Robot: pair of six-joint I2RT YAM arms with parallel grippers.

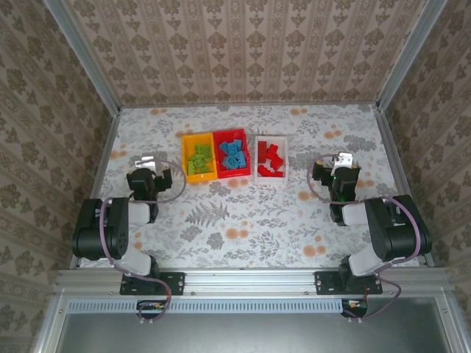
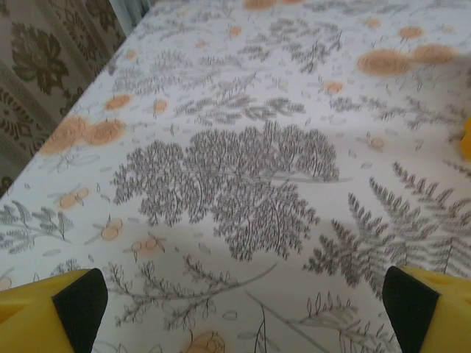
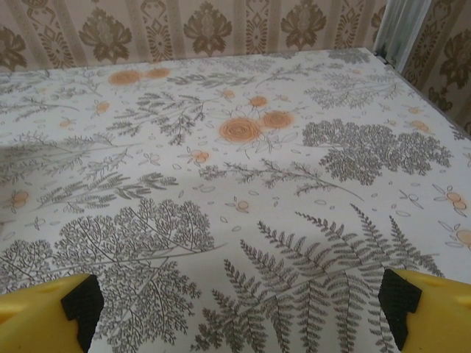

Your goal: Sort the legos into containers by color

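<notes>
From above we see three bins in a row mid-bench (image 1: 243,213): the yellow-orange bin (image 1: 185,156) holds lime green bricks (image 1: 199,162), the red bin (image 1: 229,132) blue bricks (image 1: 232,156), the white bin (image 1: 257,160) red bricks (image 1: 271,160). The wrist views add what that one cannot: the left jaws and right jaws are spread wide, gripping nothing, with black pads (image 2: 79,309) low over the floral bench.

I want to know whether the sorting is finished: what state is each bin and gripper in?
Yellow bin: holding green bricks.
Red bin: holding blue bricks.
White bin: holding red bricks.
Left gripper: open, empty.
Right gripper: open, empty.
</notes>
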